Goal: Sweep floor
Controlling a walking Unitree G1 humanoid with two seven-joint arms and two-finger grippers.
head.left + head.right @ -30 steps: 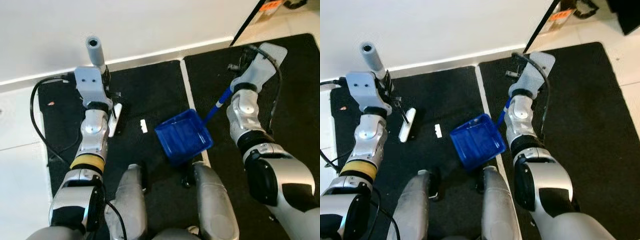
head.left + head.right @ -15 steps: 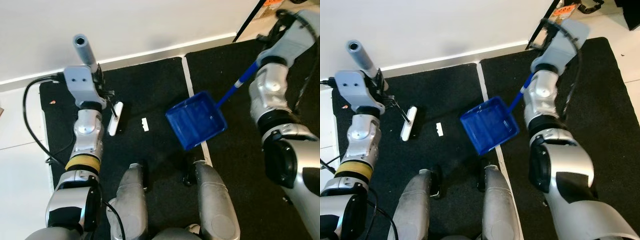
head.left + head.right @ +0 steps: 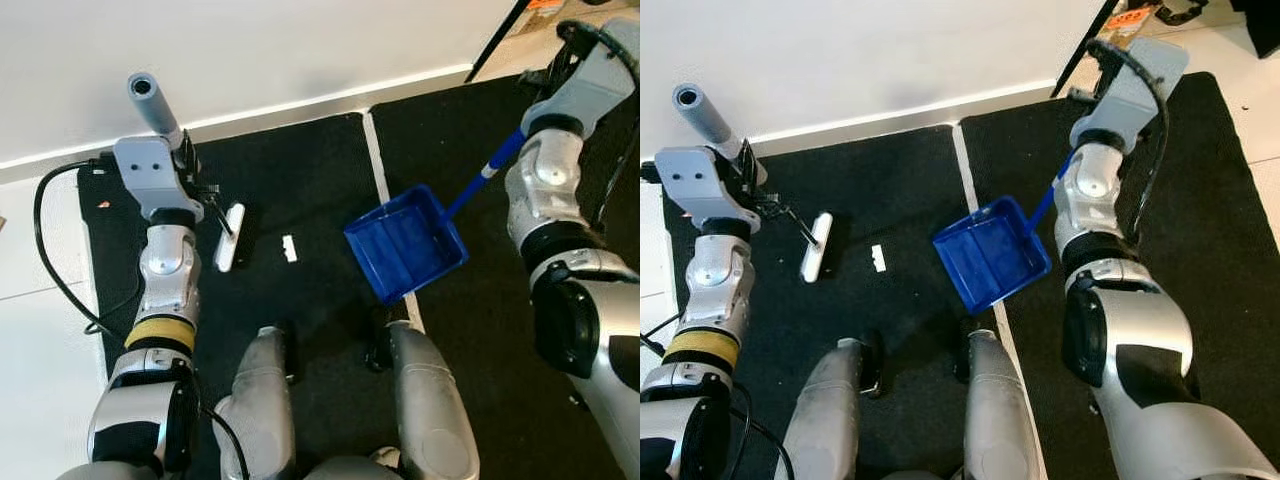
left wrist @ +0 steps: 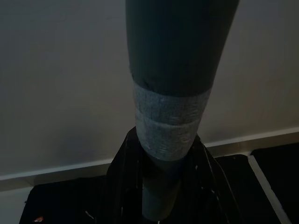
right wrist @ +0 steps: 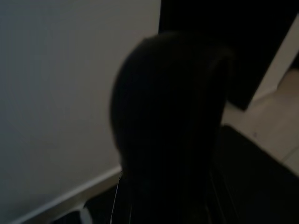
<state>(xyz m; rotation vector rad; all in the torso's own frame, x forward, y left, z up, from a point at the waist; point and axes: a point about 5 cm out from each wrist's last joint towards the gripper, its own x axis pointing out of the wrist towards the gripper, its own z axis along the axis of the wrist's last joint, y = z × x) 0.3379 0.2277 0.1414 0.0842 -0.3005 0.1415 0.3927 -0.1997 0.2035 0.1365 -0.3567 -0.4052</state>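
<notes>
No readable text. Orange label [image 3: 1129,20] at top right of the right eye view, on an object by the wall; it has dark marks, too small and blurred to read.

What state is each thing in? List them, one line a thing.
Blue dustpan: tilted, on the black mat, held by its blue handle in the right pincer.
Broom: white head down on the mat, grey handle gripped by the left pincer.
White scrap: loose on the mat, between broom head and dustpan, touching neither.
</notes>
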